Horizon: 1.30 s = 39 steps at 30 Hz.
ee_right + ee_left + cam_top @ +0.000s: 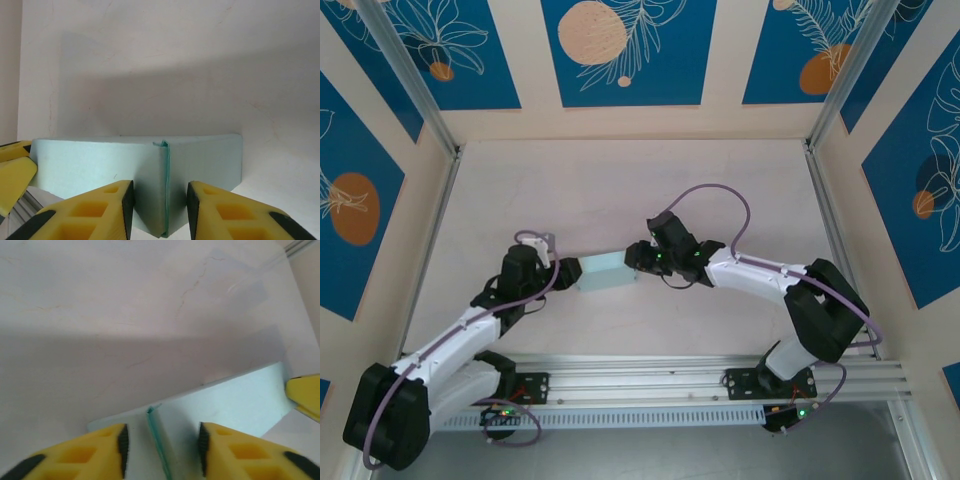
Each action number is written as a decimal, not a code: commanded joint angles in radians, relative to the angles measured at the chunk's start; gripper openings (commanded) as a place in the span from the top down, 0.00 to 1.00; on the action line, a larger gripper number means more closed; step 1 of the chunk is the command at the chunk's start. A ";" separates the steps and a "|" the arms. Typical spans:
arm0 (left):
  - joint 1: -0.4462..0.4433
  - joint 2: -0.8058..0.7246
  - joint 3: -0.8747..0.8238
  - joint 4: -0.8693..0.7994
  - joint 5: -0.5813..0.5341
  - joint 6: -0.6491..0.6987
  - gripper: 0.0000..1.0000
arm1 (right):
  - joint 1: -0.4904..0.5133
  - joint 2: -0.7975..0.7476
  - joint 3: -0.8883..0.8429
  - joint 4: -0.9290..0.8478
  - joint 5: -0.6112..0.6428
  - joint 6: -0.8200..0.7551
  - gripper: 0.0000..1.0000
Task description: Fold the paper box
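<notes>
Off the grooved silver metal rail [670, 375] at the near edge, the white-and-black left arm [450, 340] and right arm [760, 275] bend inward. Between them, above the pale pink-white worktop [620, 190], is the pale mint-blue thin-card paper box [605, 272], with the left jaws at its left end and the right jaws at its right. Each yellow pair stands partly apart astride a fold edge; whether they pinch the card I cannot tell. Beyond stand blue leaf-print wall panels [650, 60].
</notes>
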 commanded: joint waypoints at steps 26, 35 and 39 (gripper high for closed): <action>-0.005 -0.100 -0.164 -0.035 0.126 -0.075 0.87 | 0.078 -0.034 -0.124 -0.157 0.105 -0.057 0.72; -0.048 -0.125 -0.171 -0.084 0.103 -0.098 0.86 | 0.127 -0.056 -0.153 -0.175 0.150 -0.033 0.72; -0.059 -0.115 -0.174 -0.094 0.102 -0.102 0.85 | 0.152 -0.062 -0.161 -0.192 0.172 -0.020 0.72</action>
